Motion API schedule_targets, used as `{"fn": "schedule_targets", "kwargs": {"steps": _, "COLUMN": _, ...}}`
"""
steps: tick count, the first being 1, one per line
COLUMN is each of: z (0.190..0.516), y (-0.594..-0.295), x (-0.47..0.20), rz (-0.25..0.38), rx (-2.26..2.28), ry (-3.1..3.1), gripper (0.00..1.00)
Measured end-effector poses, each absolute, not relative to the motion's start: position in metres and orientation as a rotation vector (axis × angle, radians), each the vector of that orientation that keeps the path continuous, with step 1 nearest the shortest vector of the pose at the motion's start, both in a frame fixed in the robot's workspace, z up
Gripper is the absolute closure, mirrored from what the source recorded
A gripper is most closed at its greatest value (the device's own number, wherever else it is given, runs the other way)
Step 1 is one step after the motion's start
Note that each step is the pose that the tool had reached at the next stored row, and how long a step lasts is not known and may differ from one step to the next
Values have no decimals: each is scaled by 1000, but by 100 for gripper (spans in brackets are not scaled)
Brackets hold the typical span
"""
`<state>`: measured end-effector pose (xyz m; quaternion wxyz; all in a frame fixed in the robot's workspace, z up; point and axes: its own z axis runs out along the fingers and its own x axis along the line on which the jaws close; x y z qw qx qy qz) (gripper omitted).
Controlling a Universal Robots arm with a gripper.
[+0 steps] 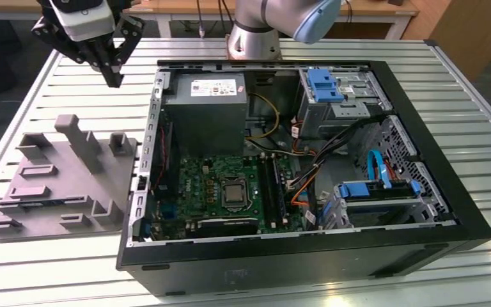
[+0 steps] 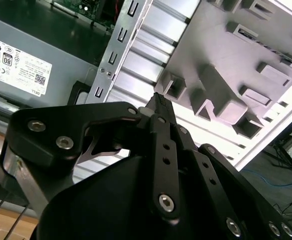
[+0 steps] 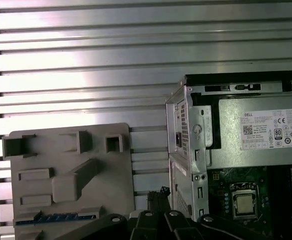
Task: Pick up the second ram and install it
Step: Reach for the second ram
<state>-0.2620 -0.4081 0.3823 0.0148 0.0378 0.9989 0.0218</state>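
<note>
The second ram is a slim dark strip seen edge-on. It lies in a slot near the front edge of the grey moulded tray, on the exterior view's left. In the first wrist view the ram looks bluish in the tray. My gripper hangs high above the table, behind the tray and beside the open computer case. Its fingers meet at a point with nothing between them, as the gripper also stands in the second wrist view. The long black socket rails lie on the motherboard.
The case lies open on a ribbed metal table. Inside it are a grey power supply, blue drive brackets and loose cables. The case's metal side wall stands between tray and motherboard. The tray has raised blocks.
</note>
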Motion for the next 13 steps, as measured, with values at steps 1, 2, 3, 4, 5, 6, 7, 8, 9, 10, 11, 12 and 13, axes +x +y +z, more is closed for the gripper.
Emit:
{"fn": "schedule_targets", "kwargs": {"steps": 1, "z": 382, "y": -409, "x": -263, "rz": 68, "rx": 118, "ry": 3109, "gripper": 89}}
{"fn": "schedule_targets", "kwargs": {"steps": 2, "z": 382, "y": -411, "x": -264, "rz": 68, "rx": 118, "ry": 3109, "gripper": 89}}
{"fn": "schedule_targets", "kwargs": {"steps": 3, "z": 381, "y": -412, "x": -265, "rz": 68, "rx": 118, "ry": 3109, "gripper": 89}}
{"fn": "schedule_targets", "kwargs": {"steps": 4, "z": 381, "y": -413, "x": -266, "rz": 68, "rx": 118, "ry": 3109, "gripper": 89}}
{"fn": "schedule_targets", "kwargs": {"steps": 5, "z": 380, "y": -415, "x": -267, "rz": 68, "rx": 118, "ry": 3109, "gripper": 89}}
{"fn": "schedule_targets", "kwargs": {"steps": 6, "z": 380, "y": -416, "x": -268, "rz": 68, "rx": 118, "ry": 3109, "gripper": 89}}
{"fn": "schedule_targets", "kwargs": {"steps": 7, "z": 380, "y": -417, "x": -270, "rz": 68, "rx": 118, "ry": 3109, "gripper": 89}}
{"fn": "schedule_targets", "kwargs": {"steps": 8, "z": 379, "y": -418, "x": -271, "rz": 68, "rx": 118, "ry": 3109, "gripper": 89}}
{"fn": "schedule_targets", "kwargs": {"steps": 9, "z": 379, "y": -419, "x": -273, "rz": 68, "rx": 118, "ry": 3109, "gripper": 89}}
{"fn": "schedule_targets", "kwargs": {"steps": 10, "z": 379, "y": -420, "x": -274, "rz": 68, "rx": 118, "ry": 3109, "gripper": 89}}
{"fn": "schedule_targets", "kwargs": {"steps": 11, "z": 378, "y": -421, "x": -276, "rz": 68, "rx": 118, "ry": 3109, "gripper": 89}}
{"fn": "schedule_targets", "kwargs": {"steps": 12, "z": 378, "y": -422, "x": -278, "rz": 68, "rx": 118, "ry": 3109, "gripper": 89}}
{"fn": "schedule_targets", "kwargs": {"steps": 13, "z": 378, "y": -423, "x": -279, "rz": 68, "rx": 118, "ry": 3109, "gripper": 89}}
